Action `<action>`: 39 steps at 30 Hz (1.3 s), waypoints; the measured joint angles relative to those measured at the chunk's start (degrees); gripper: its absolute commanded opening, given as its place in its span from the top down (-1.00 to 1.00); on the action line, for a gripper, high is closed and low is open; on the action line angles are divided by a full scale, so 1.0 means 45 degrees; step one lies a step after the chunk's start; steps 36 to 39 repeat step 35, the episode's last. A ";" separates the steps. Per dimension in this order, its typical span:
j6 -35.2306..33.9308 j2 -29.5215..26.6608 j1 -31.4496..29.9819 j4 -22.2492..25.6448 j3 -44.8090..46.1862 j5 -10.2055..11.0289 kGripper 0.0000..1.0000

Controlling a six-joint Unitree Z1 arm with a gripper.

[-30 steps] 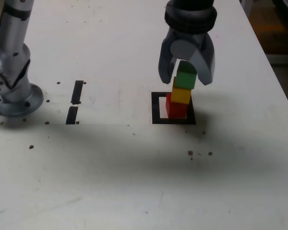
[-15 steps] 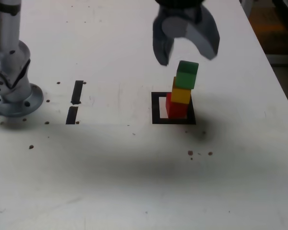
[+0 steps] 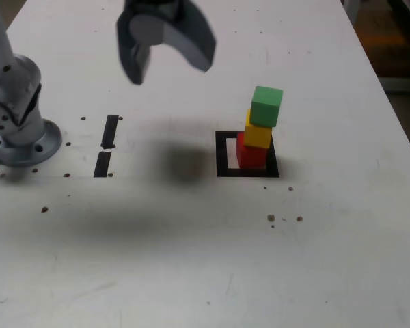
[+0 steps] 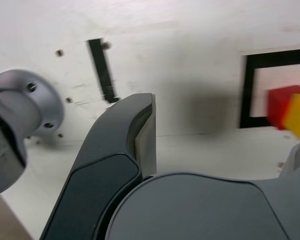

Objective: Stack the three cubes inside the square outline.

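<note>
With the stack already standing, the gripper [image 3: 171, 65] hangs well apart from it, on the exterior view's left, jaws spread wide and nothing between them; still moving clear, probably so as not to knock the tower. Red cube [image 3: 251, 154] sits inside the square outline [image 3: 223, 172], toward the exterior view's right side of it, likely the base because it has to be in the frame. Yellow cube [image 3: 257, 137] rests on red, green cube [image 3: 266, 106] on top, both looking a bit offset and turned, so balance seems OK but not perfect. Task looks done; main risk is a bump on a return pass. Cubes: plain solid colours, flat faces, crisp edges, matte-looking. Outline: flat black tape, white centre. Table [image 3: 157, 273]: pale, smooth, scuffed, dotted with small dark holes or spots. Gripper: grey, curved claw-like fingers, smooth shell.
</note>
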 measured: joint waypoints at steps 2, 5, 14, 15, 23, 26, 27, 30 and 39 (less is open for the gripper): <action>-0.0040 -0.0130 0.0145 -0.0439 0.0780 -0.0175 -0.99; -0.0040 -0.0279 0.0176 -0.1144 0.1745 -0.0296 -0.99; -0.0040 -0.0325 0.0182 -0.3064 0.3783 -0.0629 -0.99; -0.0040 -0.0340 0.0182 -0.3229 0.3865 -0.0657 -0.99; 0.0075 -0.0286 0.0183 -0.3960 0.4655 -0.0704 -0.99; 0.0079 -0.0131 0.0183 -0.4381 0.4961 -0.0704 -0.99; 0.0082 -0.0062 0.0183 -0.4548 0.5062 -0.0704 -0.99; 0.0086 0.0099 0.0180 -0.5030 0.5391 -0.0703 -0.99; 0.0087 0.0109 -0.0129 -0.5610 0.5720 -0.0879 -0.99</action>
